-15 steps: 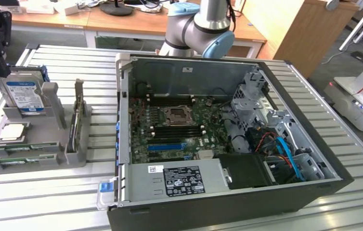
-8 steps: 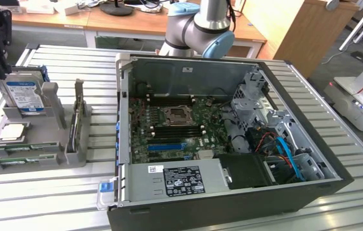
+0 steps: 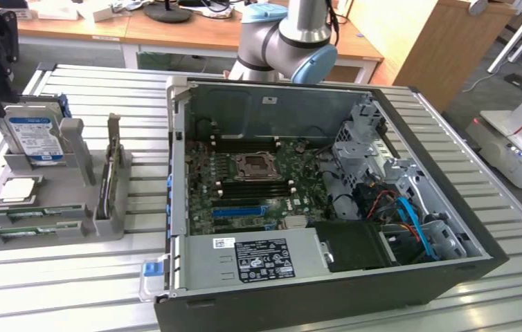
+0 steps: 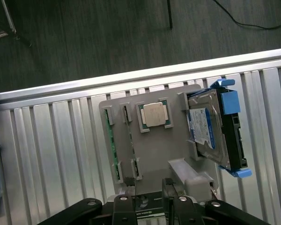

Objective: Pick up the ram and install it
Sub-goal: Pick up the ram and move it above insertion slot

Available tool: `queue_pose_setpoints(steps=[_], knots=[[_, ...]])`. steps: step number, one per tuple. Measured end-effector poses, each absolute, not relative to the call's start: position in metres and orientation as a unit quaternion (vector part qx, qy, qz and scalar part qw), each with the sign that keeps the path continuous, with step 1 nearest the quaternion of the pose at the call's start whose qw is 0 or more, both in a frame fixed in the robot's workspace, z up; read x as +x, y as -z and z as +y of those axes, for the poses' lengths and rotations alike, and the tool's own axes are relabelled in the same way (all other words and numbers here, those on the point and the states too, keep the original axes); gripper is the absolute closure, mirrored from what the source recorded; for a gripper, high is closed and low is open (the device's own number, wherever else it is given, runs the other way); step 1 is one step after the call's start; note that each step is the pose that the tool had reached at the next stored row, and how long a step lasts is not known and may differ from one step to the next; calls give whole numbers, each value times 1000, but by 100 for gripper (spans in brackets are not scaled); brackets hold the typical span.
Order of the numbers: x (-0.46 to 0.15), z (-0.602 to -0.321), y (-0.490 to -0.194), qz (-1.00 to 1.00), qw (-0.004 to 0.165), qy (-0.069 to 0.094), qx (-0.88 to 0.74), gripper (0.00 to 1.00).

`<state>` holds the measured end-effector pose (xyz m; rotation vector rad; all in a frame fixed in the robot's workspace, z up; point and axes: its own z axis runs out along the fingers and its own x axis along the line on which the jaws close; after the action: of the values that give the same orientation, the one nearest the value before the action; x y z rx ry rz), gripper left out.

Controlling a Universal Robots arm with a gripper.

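At the holder (image 4: 152,150) rim, the ram (image 4: 111,146) runs lengthwise, edge-up.

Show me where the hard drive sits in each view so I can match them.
Exterior view: the hard drive stands upright at the far end of the grey tray, at the exterior view's left, outside the computer case.
Wrist view: the hard drive stands in the tray's end slot, blue bracket around it.
Shared landmark: the square silver CPU chip, lying flat in the tray beside the drive.
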<state>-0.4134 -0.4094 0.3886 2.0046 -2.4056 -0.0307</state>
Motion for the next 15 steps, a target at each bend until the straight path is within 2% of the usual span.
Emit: queue_pose_setpoints(steps=[15], knots=[[-413,-409,-370,-760,3,8,650,64]])
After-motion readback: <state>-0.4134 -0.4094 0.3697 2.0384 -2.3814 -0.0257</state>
